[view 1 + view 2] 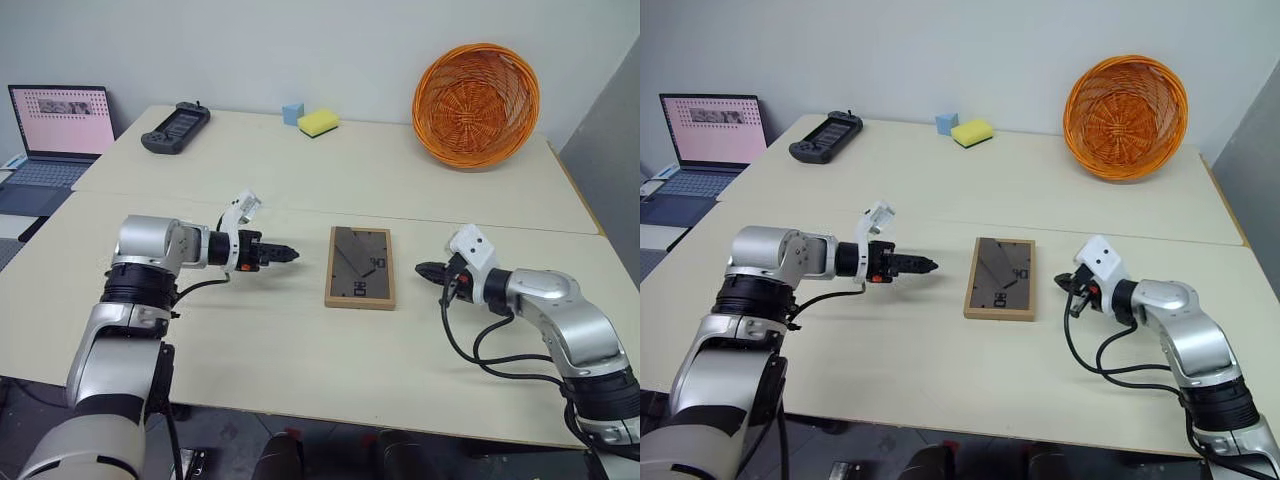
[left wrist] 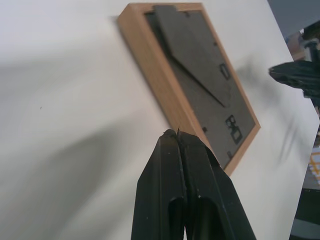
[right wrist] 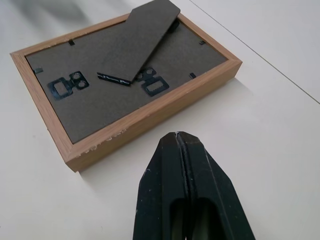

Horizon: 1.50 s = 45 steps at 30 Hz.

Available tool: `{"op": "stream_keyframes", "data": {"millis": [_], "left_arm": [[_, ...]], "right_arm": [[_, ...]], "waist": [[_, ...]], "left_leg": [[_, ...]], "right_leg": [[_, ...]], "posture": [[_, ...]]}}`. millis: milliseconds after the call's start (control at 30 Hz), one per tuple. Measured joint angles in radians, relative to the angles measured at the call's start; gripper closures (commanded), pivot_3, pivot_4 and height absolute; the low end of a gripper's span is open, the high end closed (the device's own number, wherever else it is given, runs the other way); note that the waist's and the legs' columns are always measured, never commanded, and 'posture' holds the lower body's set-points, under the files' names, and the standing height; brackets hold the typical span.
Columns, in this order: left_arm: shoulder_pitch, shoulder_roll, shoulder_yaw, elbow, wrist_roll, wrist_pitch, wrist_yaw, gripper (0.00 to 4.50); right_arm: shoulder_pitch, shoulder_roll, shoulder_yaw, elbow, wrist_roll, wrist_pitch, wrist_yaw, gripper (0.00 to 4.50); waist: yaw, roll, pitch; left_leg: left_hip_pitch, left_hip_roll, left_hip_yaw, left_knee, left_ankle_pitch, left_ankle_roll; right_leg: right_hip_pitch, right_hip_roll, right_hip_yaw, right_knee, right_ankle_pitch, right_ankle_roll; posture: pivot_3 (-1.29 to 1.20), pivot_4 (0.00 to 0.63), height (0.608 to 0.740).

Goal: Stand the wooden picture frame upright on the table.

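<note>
Head view: frame (image 1: 360,267) between fingers (image 1: 283,254).

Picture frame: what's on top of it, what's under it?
The wooden picture frame lies face-down on the table. On top shows its dark back panel with the fold-out stand and metal hangers. The picture side faces the table, so it is hidden.

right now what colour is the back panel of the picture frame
Dark brown-grey back panel, framed in light wood; clearest in the right wrist view.
</note>
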Motion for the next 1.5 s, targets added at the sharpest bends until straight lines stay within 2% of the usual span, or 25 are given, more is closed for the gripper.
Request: {"op": "stream_keyframes", "data": {"millis": [100,667,733,900,1033,1300,1500], "left_arm": [[-0.004,-0.011,-0.006,0.034,-0.001,0.033,0.001,3.88],[-0.055,-0.004,-0.021,0.074,-0.022,0.075,-0.053,0.32],[-0.055,-0.005,-0.025,0.073,-0.022,0.076,-0.056,0.07],[-0.054,-0.008,-0.039,0.052,-0.024,0.075,-0.063,0.07],[-0.054,-0.065,-0.038,0.056,-0.024,0.037,-0.052,0.07],[-0.081,-0.164,-0.006,0.211,-0.014,-0.062,-0.006,0.07],[-0.108,-0.173,0.009,0.297,0.001,-0.092,0.005,0.07]], "right_arm": [[0.024,0.0,0.0,-0.022,0.003,0.014,-0.017,4.5],[0.068,0.004,0.001,-0.041,0.005,0.022,-0.043,4.5],[0.068,0.005,0.001,-0.041,0.005,0.022,-0.043,4.5],[0.068,0.007,0.001,-0.041,0.005,0.022,-0.045,4.5],[0.066,0.037,0.002,-0.041,0.006,0.025,-0.065,4.5],[0.04,0.123,0.039,-0.048,0.009,0.064,-0.119,4.5],[0.025,0.131,0.038,-0.072,0.02,0.083,-0.143,4.5]], "waist": [[0.0,0.0,0.0],[0.0,0.0,0.0],[0.0,0.0,0.0],[0.001,0.0,0.0],[0.003,0.0,0.0],[0.0,0.0,0.0],[0.0,0.0,0.0]], "left_leg": [[-0.001,0.0,0.0,0.0,0.0,0.0],[-0.001,0.0,0.0,0.0,0.0,0.0],[-0.001,0.0,0.0,0.0,0.0,0.0],[-0.001,0.0,0.0,0.0,0.0,0.0],[-0.001,0.0,0.0,0.0,0.0,0.0],[-0.001,0.0,0.001,0.0,0.0,0.0],[-0.001,0.0,0.0,0.0,0.0,0.0]], "right_leg": [[-0.001,0.0,0.0,0.0,0.0,0.0],[-0.001,0.0,0.0,0.0,0.0,0.0],[-0.001,0.0,0.0,0.0,0.0,0.0],[-0.001,0.0,0.0,0.0,0.0,0.0],[-0.001,0.0,0.0,0.0,0.0,0.0],[-0.001,0.0,0.001,0.001,0.0,0.0],[-0.001,0.0,0.0,0.001,0.0,0.0]], "posture": [[0.0,0.15,0.74],[0.0,0.15,0.74],[0.0,0.15,0.74],[0.0,0.15,0.74],[0.0,0.15,0.74],[0.0,0.15,0.74],[0.0,0.15,0.74]]}}
